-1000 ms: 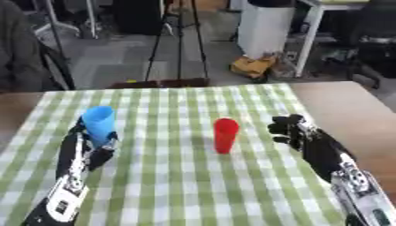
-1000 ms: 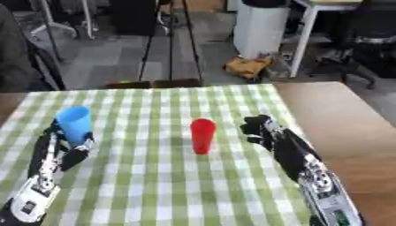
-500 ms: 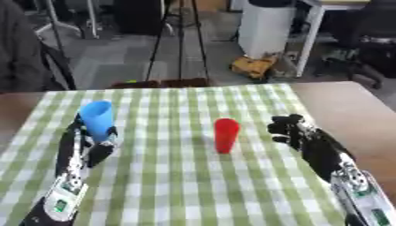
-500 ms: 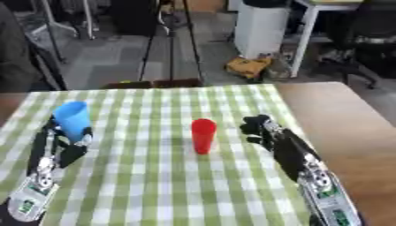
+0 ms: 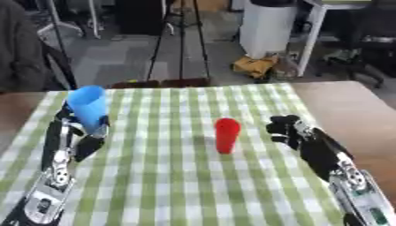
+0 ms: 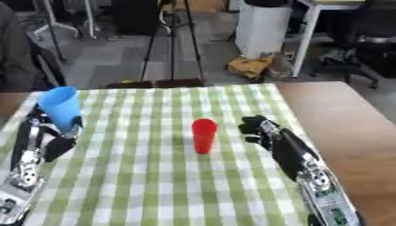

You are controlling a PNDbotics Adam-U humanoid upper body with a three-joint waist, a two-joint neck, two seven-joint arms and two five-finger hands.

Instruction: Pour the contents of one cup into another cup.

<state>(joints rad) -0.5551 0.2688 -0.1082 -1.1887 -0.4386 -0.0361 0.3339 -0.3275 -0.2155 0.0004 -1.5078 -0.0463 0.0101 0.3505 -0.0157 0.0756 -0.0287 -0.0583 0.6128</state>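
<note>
Covering most of a brown wooden table is a green and white checked cloth, and behind it an office floor can be seen with a tripod, a white bin and a yellow bag lying by it.

A red cup is stood upright near the middle of the cloth, and it's used as the landmark from here on. Well to the left of it, a blue cup is held up off the cloth, mouth upward and a bit tilted, with the left hand wrapped round its lower part. Just right of the red cup, the right hand is kept close but apart from it, fingers loosely curled and nothing held.
</note>
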